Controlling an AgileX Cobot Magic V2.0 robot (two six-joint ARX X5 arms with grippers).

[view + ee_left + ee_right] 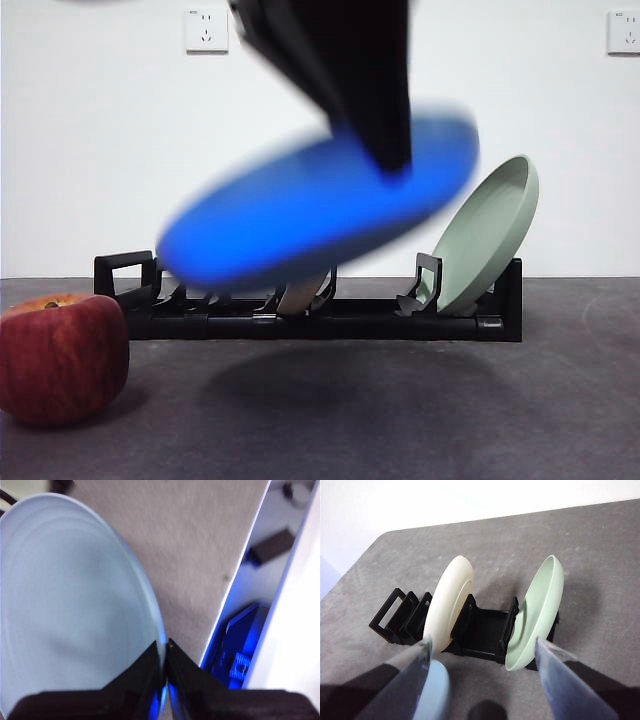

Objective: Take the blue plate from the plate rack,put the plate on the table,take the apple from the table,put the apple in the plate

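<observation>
My left gripper (165, 647) is shut on the rim of the blue plate (70, 610). In the front view that arm comes down from the top, and the gripper (390, 160) holds the blurred, tilted blue plate (300, 215) in the air above and in front of the plate rack (330, 322). The apple (62, 355) sits on the table (400, 410) at the near left, apart from the plate. My right gripper (483, 645) is open and empty, raised in front of the rack (485, 630). An edge of the blue plate (437, 690) shows below it.
A sage-green plate (490, 235) leans in the rack's right end and also shows in the right wrist view (537, 615). A cream-white plate (447, 605) stands in a middle slot, mostly hidden behind the blue plate in the front view. A white wall with sockets (206, 30) stands behind.
</observation>
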